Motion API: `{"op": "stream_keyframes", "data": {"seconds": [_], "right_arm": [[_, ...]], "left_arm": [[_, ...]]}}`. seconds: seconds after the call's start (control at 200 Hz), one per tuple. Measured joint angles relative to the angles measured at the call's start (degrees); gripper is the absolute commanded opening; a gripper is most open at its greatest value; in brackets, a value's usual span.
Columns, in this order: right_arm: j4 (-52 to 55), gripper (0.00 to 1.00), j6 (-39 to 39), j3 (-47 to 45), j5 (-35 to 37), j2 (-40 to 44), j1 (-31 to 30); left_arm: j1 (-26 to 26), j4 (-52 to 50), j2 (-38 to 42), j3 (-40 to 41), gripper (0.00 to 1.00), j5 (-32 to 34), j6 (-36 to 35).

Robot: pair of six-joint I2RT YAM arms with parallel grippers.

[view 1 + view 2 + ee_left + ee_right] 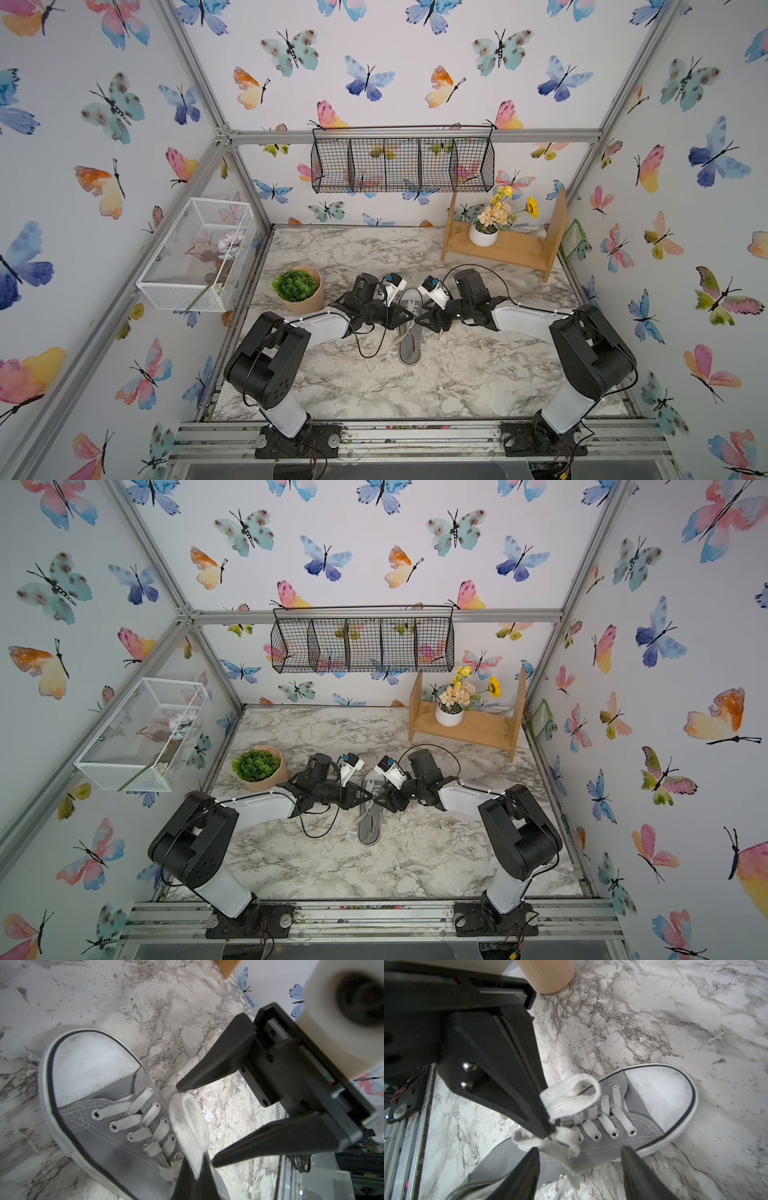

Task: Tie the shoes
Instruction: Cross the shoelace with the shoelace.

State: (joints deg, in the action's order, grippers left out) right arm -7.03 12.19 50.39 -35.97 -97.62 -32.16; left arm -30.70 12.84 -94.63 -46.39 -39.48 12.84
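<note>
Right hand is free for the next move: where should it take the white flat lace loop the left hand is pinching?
Probably the white flat lace loop at its rounded free end, which arches over the eyelets of the grey canvas sneaker, clear of the left hand. Bring the open right hand in from the robot's right, pinching both strands together.

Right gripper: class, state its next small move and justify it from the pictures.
Probably ease the right gripper forward and close on the loose lace: its jaws stand open and empty over the sneaker, while the left gripper pinches a loop.
</note>
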Motion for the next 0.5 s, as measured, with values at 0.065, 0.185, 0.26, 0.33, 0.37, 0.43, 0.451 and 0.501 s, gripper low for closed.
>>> {"op": "stream_keyframes", "data": {"seconds": [0.065, 0.185, 0.26, 0.33, 0.37, 0.43, 0.451, 0.501], "right_arm": [[-0.37, 0.64, 0.02, -0.63, -0.02, 0.02, 0.39], [-0.79, 0.64, 0.0, -1.55, -0.52, 0.02, 1.01], [-1.11, 0.61, 0.0, -1.57, -1.38, 0.02, 1.07], [-1.64, 0.57, -0.02, -1.55, -2.14, -0.11, 1.09], [-1.99, 0.56, -0.15, -1.44, -2.73, -0.42, 1.11], [-2.56, 0.54, -0.22, -1.14, -3.48, -1.25, 1.11], [-2.69, 0.54, -0.35, -1.05, -3.72, -1.55, 1.11], [-2.97, 0.51, -0.42, -0.94, -4.28, -2.25, 1.11]], "left_arm": [[0.0, -0.07, 0.0, 0.0, 0.0, 0.0, 0.0], [0.0, -0.15, 0.0, 0.0, 0.0, 0.0, -0.02], [0.0, -0.22, 0.0, 0.0, 0.0, 0.0, -0.02], [0.0, -0.28, 0.0, 0.0, 0.0, 0.0, -0.04], [0.0, -0.28, 0.0, 0.0, 0.0, 0.0, -0.04], [0.0, -0.28, 0.0, 0.0, 0.0, -0.02, -0.02], [0.0, -0.28, 0.0, 0.0, 0.0, 0.0, -0.04], [0.0, -0.31, 0.0, 0.0, 0.0, 0.0, -0.02]]}}
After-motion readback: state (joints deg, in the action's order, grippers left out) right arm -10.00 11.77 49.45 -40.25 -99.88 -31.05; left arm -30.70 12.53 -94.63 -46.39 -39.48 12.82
